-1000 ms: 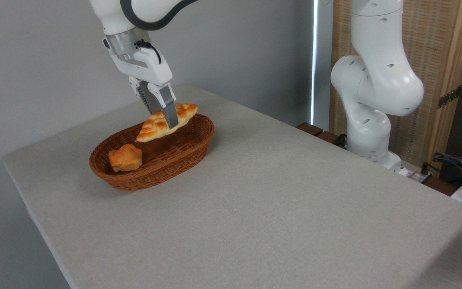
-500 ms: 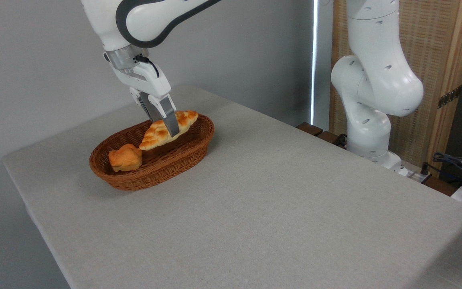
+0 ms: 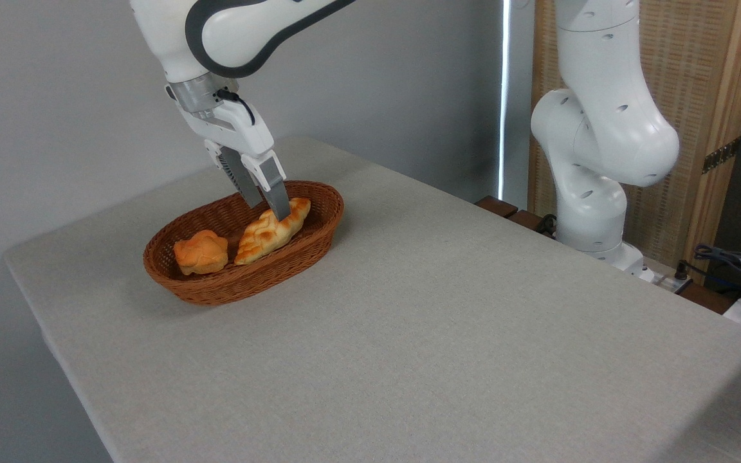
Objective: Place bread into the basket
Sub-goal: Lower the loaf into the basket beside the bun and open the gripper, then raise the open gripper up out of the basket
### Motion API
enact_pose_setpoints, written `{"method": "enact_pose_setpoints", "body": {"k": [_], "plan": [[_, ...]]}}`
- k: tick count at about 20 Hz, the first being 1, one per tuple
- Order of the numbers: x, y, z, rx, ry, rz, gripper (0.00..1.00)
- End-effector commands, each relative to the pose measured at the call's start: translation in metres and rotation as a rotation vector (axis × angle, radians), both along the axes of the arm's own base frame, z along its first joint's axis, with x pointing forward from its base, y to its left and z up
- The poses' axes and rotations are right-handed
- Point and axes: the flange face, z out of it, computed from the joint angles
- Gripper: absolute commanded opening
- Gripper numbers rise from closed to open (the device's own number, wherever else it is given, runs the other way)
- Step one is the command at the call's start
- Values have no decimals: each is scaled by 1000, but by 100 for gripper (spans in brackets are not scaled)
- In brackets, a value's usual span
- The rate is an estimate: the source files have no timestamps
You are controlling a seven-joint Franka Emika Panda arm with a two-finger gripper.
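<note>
Grey cloth-covered table (image 3: pixel 448 321) against a plain grey wall. The bread (image 3: pixel 272 230) lies inside the basket (image 3: pixel 319 235), beside a small bun (image 3: pixel 201 252). The gripper (image 3: pixel 269 207) stands spread just above it, evidently released to leave the loaf seated.

one fixed view | raised, off the table (image 3: pixel 448 334) corner — angled down | mid-range

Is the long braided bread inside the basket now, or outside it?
Inside. The bread lies within the basket's wicker rim, beside the small bun; the gripper fingers stand apart above it.
</note>
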Motion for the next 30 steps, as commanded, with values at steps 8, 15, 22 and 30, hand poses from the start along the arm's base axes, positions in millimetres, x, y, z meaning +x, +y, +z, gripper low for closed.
{"method": "enact_pose_setpoints", "body": {"k": [8, 15, 22, 30], "plan": [[51, 119, 93, -55, -178, -28, 100], [64, 204, 122, -66, -220, -144, 100], [65, 254, 149, -70, -184, -146, 100], [63, 253, 145, -68, -150, -135, 100]]}}
